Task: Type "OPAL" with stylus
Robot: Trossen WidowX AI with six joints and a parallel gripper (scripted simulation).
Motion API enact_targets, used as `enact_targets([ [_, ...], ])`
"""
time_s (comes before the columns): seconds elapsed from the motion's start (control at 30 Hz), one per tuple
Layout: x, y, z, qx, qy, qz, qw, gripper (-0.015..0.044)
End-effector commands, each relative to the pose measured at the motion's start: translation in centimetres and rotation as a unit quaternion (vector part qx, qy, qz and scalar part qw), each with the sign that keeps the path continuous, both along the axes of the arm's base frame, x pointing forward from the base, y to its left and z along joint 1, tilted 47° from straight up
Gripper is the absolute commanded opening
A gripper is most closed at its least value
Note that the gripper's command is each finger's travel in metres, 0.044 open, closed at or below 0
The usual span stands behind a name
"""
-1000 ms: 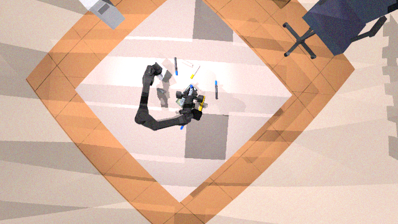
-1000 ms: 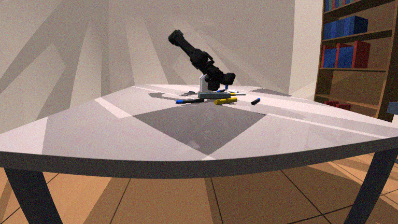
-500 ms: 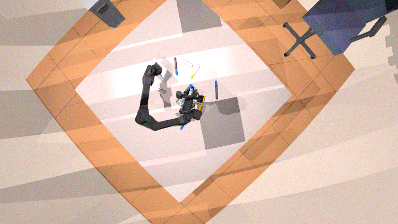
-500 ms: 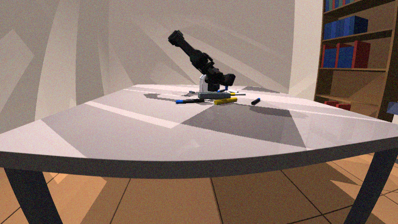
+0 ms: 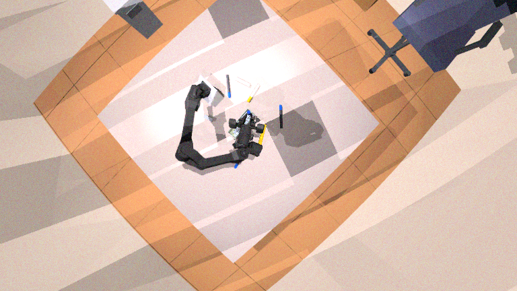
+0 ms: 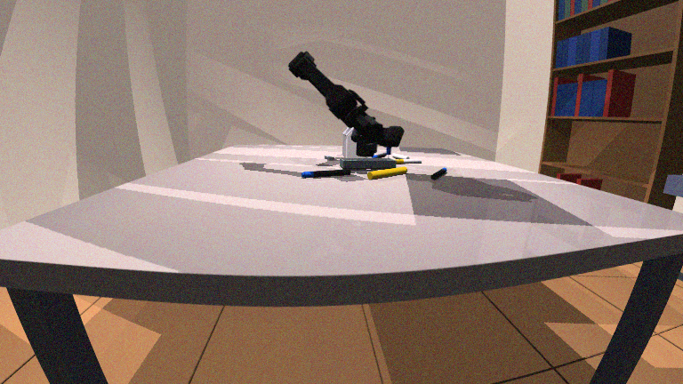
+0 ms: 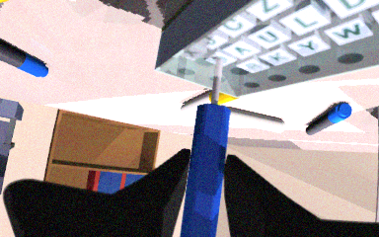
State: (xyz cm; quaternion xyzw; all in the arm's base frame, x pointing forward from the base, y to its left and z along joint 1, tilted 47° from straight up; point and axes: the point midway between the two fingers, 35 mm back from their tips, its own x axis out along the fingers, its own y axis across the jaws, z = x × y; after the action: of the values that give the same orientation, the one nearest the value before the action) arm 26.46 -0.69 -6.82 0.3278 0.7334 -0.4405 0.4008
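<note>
My gripper [image 5: 248, 113] [image 6: 389, 147] [image 7: 207, 159] is shut on the blue stylus [image 7: 212, 130], whose thin grey tip points at the keyboard. The keyboard [image 5: 233, 133] [image 6: 367, 164] [image 7: 192, 35] is a grey-green slab with pale lettered keys, partly hidden under the arm in the top view. In the wrist view the tip is at the key just left of the A key [image 7: 240, 50], near the keyboard's corner. The tip covers part of that key, so its letter and whether it is pressed down are unclear. The L key [image 7: 312, 22] shows in the same row as A. I cannot make out a P.
A thick yellow marker [image 5: 262, 135] [image 6: 386, 173] lies beside the keyboard. Black markers with blue caps [image 5: 228, 85] [image 5: 281, 116] [image 6: 325, 173] lie around it. A white marker with a yellow cap [image 5: 254, 92] and a plain white one [image 5: 243, 81] lie behind. Striped shadows cross the desk.
</note>
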Motion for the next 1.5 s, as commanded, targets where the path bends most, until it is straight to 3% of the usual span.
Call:
enact_targets([
  [0.0,0.0,0.9,0.9,-0.001,0.001,0.000,1.000,0.0081],
  [0.4,0.0,2.3,2.2,-0.002,-0.001,0.004,1.000,0.0085],
  [0.5,0.0,2.3,2.2,-0.002,-0.001,0.004,1.000,0.0065],
  [0.57,0.1,2.1,2.5,-0.002,-0.001,0.004,1.000,0.0012],
  [1.07,0.6,-5.5,11.2,-0.004,0.001,-0.001,1.000,0.0000],
  [1.47,0.6,-7.0,10.0,-0.004,0.001,-0.001,1.000,0.0000],
])
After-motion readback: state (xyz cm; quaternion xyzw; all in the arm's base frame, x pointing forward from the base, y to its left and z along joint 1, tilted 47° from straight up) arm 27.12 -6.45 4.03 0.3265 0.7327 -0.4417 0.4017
